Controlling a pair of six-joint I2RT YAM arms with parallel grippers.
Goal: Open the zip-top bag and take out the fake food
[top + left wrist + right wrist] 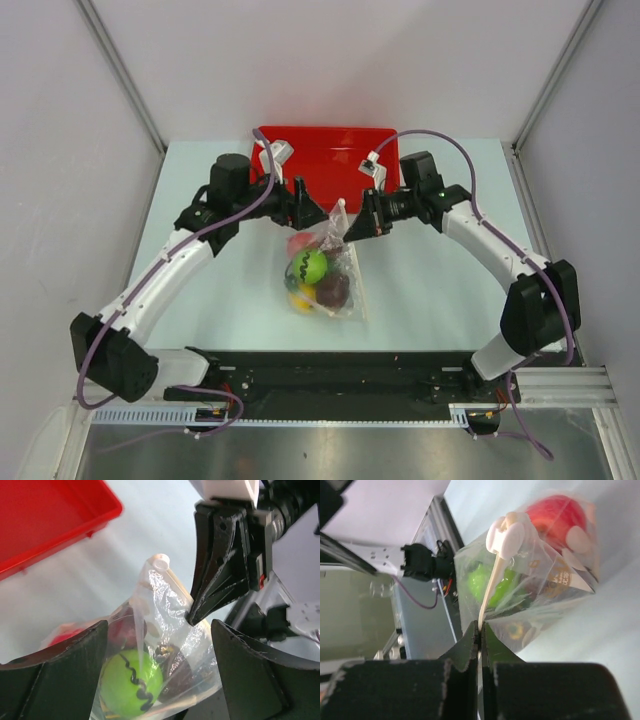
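The clear zip-top bag (335,262) lies mid-table, its top raised toward the red tray. Inside it are the fake food pieces: a bright green ball (311,265), a maroon piece (333,290), a yellow ball (298,299) and a red ball (555,515). My right gripper (480,627) is shut on the whitish zip strip, below the white slider (507,532); it also shows in the left wrist view (197,615). My left gripper (159,630) is open, its fingers (75,660) either side of the bag (165,610), over the green ball (131,682). In the top view it (312,213) faces the right gripper (352,230).
The red rectangular tray (325,150) stands at the back centre, just behind both grippers; its corner shows in the left wrist view (45,520). Grey walls close in the table on three sides. The black arm-base rail (330,375) runs along the near edge.
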